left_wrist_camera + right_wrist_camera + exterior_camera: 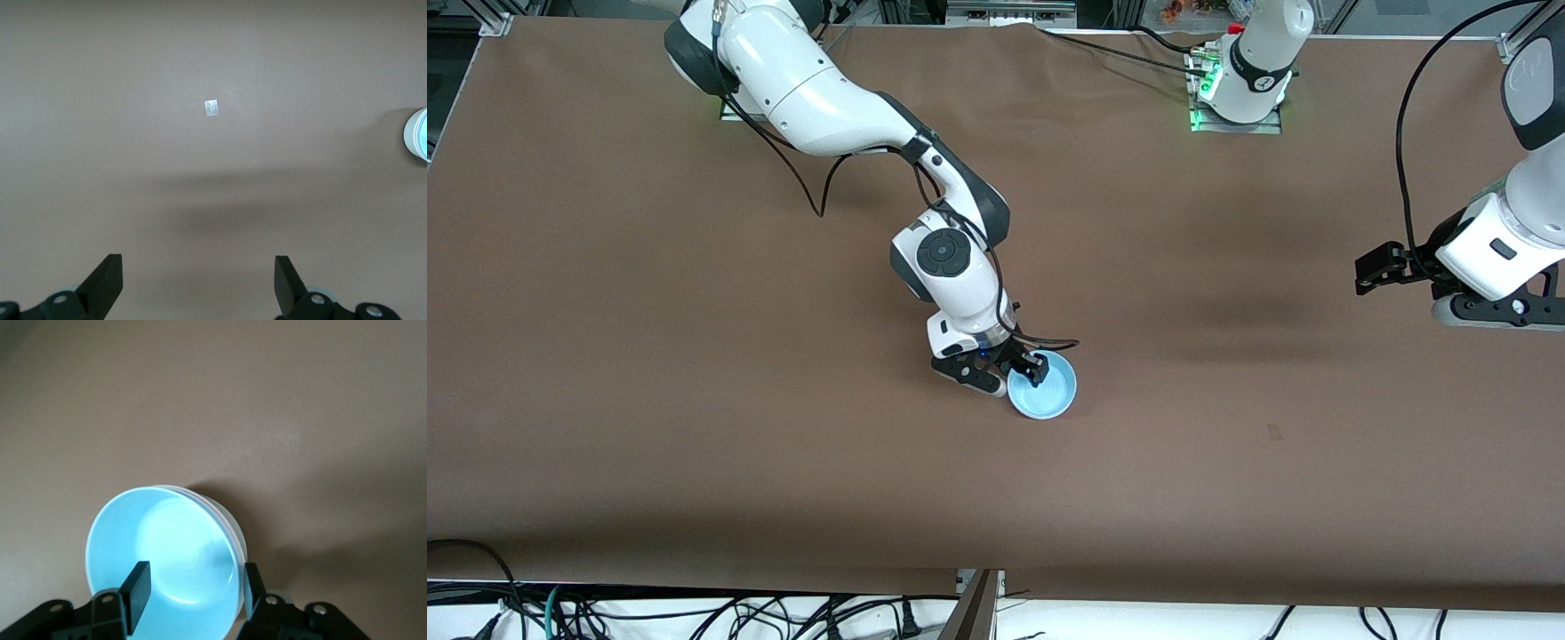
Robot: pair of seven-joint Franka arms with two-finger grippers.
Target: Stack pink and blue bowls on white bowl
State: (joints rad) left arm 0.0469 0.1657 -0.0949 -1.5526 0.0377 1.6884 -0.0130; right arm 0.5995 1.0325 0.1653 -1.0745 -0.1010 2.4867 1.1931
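- Brown tabletop (694, 373), plain and matte; a small pale tape scrap (211, 107) lies on it under the left arm; cables hang along its near edge.
- Blue bowl (1047, 391) sits mid-tabletop, upright, mouth up, round with no long axis; a white rim (235, 527) shows just under its edge; bare surface all round.
- Right gripper (1021, 372) straddles the bowl's wall, one finger (135, 595) inside, one outside, spread.
- Left gripper (197, 283) waits high over the left arm's end, spread.
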